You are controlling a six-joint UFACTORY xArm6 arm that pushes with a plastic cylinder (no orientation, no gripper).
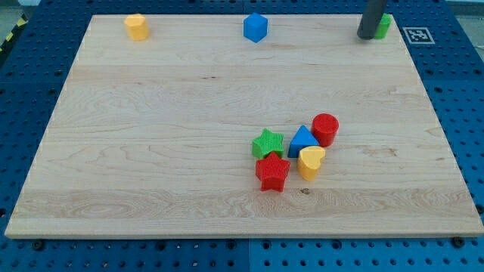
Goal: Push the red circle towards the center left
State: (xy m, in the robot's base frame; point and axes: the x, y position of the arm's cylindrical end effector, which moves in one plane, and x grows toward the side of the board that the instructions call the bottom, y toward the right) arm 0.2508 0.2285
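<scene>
setting: lab bench | evidence: blue perforated mounting plate (pixel 454 91), fiducial tag (pixel 418 34), wooden board (pixel 166 136)

Pale matt wooden board (pixel 151 136), smooth plastic-looking red circle (pixel 325 128).

a green star (pixel 268 143), blue triangle (pixel 302 140), yellow heart (pixel 311 162) and red star (pixel 272 172) huddle right of the wooden board's (pixel 151 151) centre; along the view's top edge sit a yellow block (pixel 136 26), blue block (pixel 255 27) and a partly hidden green block (pixel 384 26)
</scene>
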